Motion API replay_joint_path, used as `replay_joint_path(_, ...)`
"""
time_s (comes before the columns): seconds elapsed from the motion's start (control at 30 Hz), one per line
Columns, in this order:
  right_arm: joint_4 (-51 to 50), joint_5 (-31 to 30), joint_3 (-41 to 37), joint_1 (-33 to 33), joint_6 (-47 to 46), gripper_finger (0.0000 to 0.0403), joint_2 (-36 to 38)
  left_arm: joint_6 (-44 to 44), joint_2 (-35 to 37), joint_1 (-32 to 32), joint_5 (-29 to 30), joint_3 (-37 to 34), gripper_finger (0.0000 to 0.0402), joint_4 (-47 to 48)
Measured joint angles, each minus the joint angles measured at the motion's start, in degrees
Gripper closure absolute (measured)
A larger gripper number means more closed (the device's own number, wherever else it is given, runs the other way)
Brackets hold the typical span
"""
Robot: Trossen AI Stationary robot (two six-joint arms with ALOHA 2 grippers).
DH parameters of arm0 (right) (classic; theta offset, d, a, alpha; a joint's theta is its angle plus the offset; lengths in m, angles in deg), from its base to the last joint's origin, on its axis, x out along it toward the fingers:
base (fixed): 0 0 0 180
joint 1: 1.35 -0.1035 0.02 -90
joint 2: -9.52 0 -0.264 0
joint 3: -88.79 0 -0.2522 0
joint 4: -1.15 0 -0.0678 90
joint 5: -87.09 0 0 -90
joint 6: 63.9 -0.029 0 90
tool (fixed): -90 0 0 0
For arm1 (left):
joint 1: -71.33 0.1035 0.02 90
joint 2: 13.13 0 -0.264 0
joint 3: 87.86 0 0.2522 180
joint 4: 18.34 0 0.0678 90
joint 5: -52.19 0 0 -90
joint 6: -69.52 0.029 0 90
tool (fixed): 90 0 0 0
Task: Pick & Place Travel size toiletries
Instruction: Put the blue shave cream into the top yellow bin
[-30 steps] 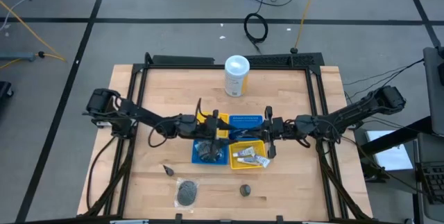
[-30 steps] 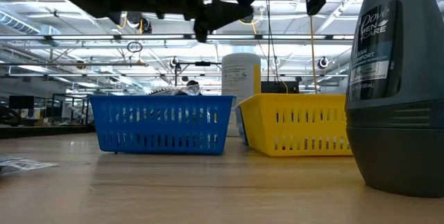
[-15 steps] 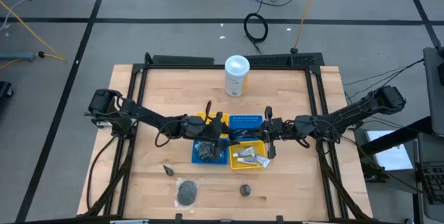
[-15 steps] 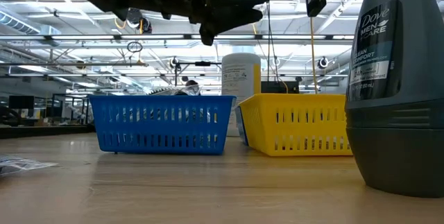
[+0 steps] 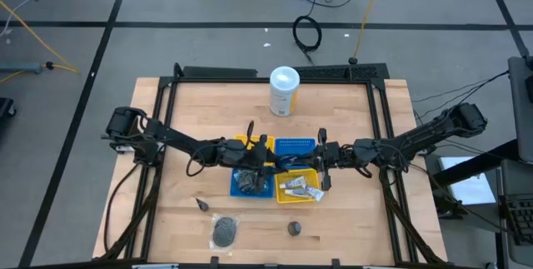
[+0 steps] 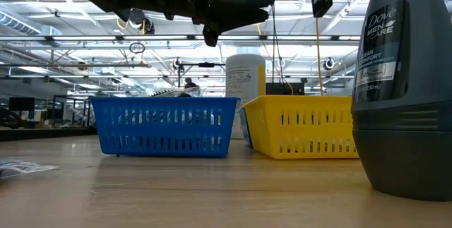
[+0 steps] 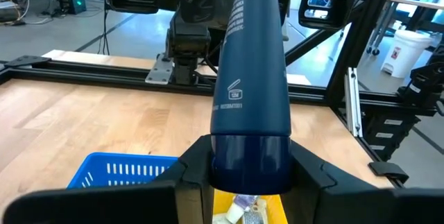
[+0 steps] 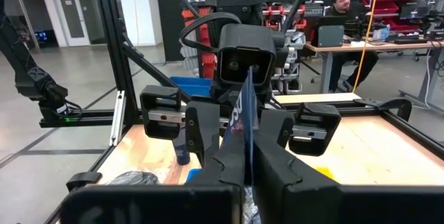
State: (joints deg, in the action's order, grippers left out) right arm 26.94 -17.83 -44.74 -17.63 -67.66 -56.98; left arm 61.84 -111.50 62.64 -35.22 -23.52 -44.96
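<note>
A dark blue tube (image 7: 248, 85) with white print is spanning the gap above the trays, its cap end sitting between the left end effector (image 7: 248, 175) fingers, its flat crimped end being pinched by the closed right end effector (image 8: 243, 156) over the worktop (image 5: 208, 102) centre.

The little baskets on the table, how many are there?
4, bunched mid-table: a blue basket front left, a yellow basket front right, another blue one back right, another yellow one back left, mostly hidden under the arm.
</note>
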Motion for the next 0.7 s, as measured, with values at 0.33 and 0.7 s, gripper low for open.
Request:
replay_joint_path(0.33,-1.0,0.0,0.0,0.0,0.0,0.0337,0.0,-0.2,0.7,0.5,0.3,0.0,0.0296,2.7)
replay_joint_path(0.7,-1.7,-0.2,0.0,0.1,0.5,0.0264,0.9,-1.3,8.4,0.9,5.5,0.1,0.0296,23.0)
